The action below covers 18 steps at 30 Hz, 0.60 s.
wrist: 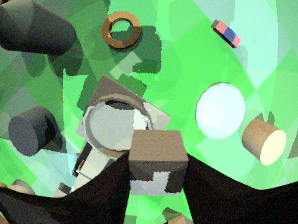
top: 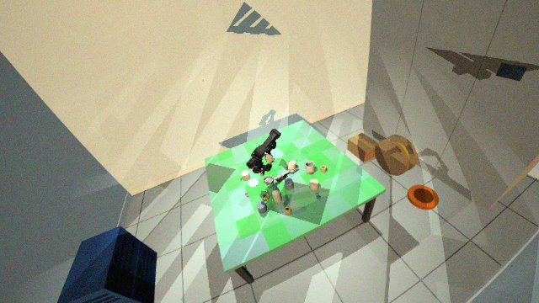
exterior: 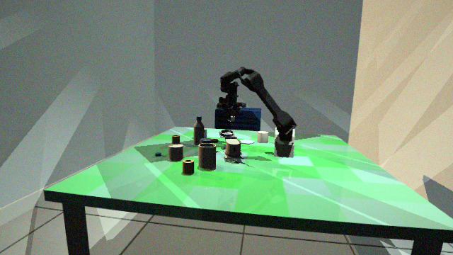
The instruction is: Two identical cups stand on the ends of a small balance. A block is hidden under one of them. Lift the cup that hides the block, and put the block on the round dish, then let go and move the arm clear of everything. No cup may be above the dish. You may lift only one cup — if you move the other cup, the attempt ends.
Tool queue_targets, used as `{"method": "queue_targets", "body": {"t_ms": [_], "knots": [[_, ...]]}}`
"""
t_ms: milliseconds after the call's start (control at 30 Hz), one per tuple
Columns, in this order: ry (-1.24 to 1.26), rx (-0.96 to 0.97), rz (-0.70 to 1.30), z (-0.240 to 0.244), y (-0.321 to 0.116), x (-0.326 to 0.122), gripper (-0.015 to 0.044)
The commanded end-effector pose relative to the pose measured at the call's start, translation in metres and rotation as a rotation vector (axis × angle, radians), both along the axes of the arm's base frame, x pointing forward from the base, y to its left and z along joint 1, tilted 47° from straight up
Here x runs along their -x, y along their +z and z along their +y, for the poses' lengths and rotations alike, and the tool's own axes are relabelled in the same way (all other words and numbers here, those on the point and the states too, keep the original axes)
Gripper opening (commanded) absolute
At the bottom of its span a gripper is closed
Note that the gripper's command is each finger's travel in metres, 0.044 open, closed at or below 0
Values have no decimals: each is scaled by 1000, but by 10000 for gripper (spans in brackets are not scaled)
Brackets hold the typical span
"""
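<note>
My gripper [top: 262, 172] [exterior: 232, 115] [wrist: 156, 159] is shut on the brown-grey block [wrist: 158, 144] and holds it above the table. In the wrist view the block covers part of the balance's open end [top: 268, 180] [wrist: 104, 86], a ringed pan with no cup on it. A pale-topped cup [top: 292, 165] [exterior: 233, 148] stands on the balance's other end. The round white dish [top: 253, 183] [exterior: 247, 142] [wrist: 220, 110] lies to the right of the block in the wrist view, with nothing on it. A similar cream cup [top: 245, 175] [exterior: 262, 137] [wrist: 264, 142] stands beside the dish.
A dark cylinder [top: 289, 183] [wrist: 33, 131] stands near the balance. A bottle [top: 276, 196] [exterior: 199, 132], a brown ring [top: 264, 196] [wrist: 122, 30] and a small striped block [top: 247, 194] [wrist: 227, 33] lie farther out. A tall cup [top: 310, 167] [exterior: 207, 156] stands beyond the balance.
</note>
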<state>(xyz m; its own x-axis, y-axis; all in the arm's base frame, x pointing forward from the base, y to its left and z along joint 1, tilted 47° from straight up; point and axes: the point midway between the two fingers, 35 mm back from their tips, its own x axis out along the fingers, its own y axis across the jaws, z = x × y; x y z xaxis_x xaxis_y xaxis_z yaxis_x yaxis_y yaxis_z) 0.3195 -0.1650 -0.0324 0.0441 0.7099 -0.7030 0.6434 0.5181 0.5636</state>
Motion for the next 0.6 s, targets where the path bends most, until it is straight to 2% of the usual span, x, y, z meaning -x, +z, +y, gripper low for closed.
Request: {"method": "queue_targets", "body": {"t_ms": [0,567], "knots": [[-2,-5,12,-5,-26,15,0],[-1,-5,13,-7,-120,81,0]]}}
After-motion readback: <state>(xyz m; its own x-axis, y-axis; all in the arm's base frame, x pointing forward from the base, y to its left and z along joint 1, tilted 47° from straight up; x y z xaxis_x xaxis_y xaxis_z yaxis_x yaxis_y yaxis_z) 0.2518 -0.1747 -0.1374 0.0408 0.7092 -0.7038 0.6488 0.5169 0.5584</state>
